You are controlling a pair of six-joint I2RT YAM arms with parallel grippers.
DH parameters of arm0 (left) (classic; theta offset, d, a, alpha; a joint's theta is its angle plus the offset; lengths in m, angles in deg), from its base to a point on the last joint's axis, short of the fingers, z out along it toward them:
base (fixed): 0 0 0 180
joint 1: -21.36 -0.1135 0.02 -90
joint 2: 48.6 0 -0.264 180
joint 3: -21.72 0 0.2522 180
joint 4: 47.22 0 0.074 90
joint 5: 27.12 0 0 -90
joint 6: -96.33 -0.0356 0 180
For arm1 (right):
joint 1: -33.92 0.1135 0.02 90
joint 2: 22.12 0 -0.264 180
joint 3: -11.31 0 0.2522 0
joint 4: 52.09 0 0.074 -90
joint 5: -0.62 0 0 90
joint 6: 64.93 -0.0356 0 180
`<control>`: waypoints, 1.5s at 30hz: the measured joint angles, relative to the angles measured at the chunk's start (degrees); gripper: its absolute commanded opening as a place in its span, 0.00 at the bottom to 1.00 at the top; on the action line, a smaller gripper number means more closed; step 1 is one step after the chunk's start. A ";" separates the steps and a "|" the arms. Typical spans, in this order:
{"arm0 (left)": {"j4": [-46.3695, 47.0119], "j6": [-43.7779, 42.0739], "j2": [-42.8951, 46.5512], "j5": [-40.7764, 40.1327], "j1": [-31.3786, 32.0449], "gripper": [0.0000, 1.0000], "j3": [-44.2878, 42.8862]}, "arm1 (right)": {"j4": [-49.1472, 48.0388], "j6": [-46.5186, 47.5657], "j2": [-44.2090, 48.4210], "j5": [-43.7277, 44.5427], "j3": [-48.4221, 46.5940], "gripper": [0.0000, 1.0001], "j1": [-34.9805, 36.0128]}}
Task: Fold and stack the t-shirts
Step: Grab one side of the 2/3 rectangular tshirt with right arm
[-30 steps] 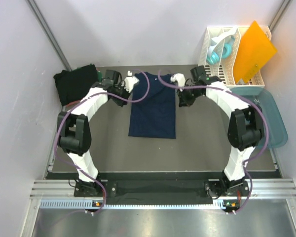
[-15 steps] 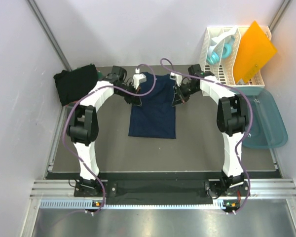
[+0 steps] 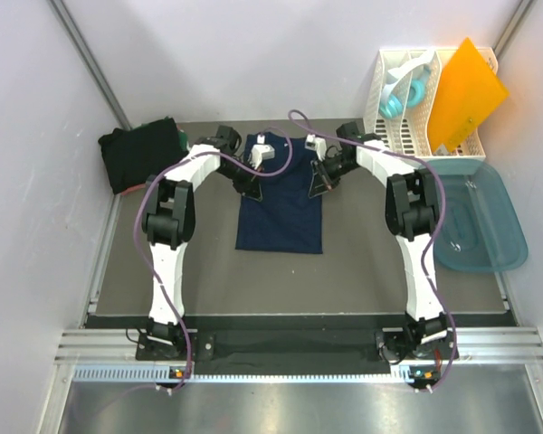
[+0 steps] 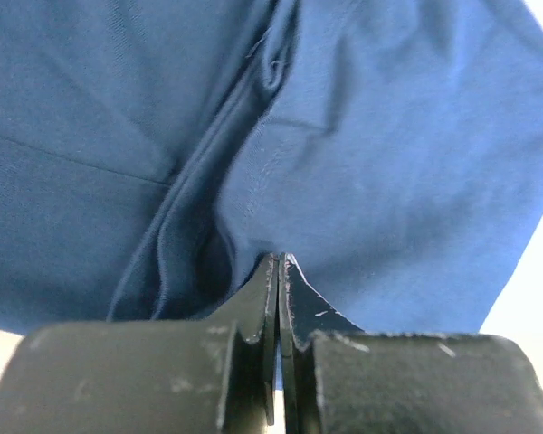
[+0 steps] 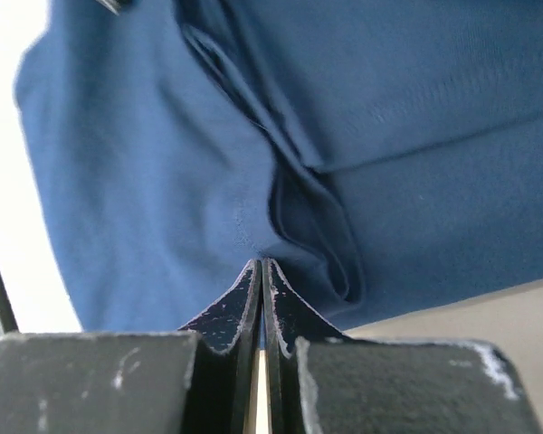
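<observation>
The left claw and right claw, each shut and empty over the blue t-shirt, have moved closer together — the shirt's sides are already folded in.

Lab robot cell: plain white enclosure walls, left arm and right arm bolted to aluminium rail at 6 o'clock, dark table mat, white slotted rack and teal tub at 2 o'clock.

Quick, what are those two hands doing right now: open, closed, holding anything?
Left hand: closed, holding nothing.
Right hand: closed, holding nothing.
</observation>
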 measured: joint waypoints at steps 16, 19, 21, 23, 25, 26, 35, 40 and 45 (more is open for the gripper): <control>8.83 2.69 -0.02 -5.55 -0.68 0.00 4.48 | -3.45 -9.11 -0.15 19.89 -0.04 0.00 3.45; 13.35 4.31 2.43 -8.59 -0.57 0.00 8.28 | -5.81 -8.94 0.74 25.75 0.17 0.00 5.16; 17.14 5.57 4.81 -11.39 -0.63 0.00 11.74 | -8.41 -8.31 1.62 29.14 1.25 0.00 5.97; 20.13 6.51 7.34 -13.90 -0.85 0.01 14.93 | -10.47 -7.28 2.82 32.11 2.49 0.01 6.49; 21.44 7.74 9.49 -16.15 -1.38 0.02 16.39 | -11.56 -6.14 4.15 34.47 3.43 0.03 6.69; 21.90 8.17 10.16 -16.87 -1.62 0.01 16.41 | -12.02 -5.60 4.98 35.63 3.85 0.04 6.95; 23.85 9.42 21.62 -27.93 -3.13 0.86 17.05 | -14.97 0.87 22.56 43.30 19.10 0.58 9.99; 22.56 8.15 32.24 -35.65 -3.61 0.99 21.00 | -16.98 11.50 39.52 51.43 37.03 0.74 22.16; 20.31 6.69 42.14 -43.50 -4.42 0.99 24.85 | -15.52 17.07 47.01 53.24 46.29 0.75 33.81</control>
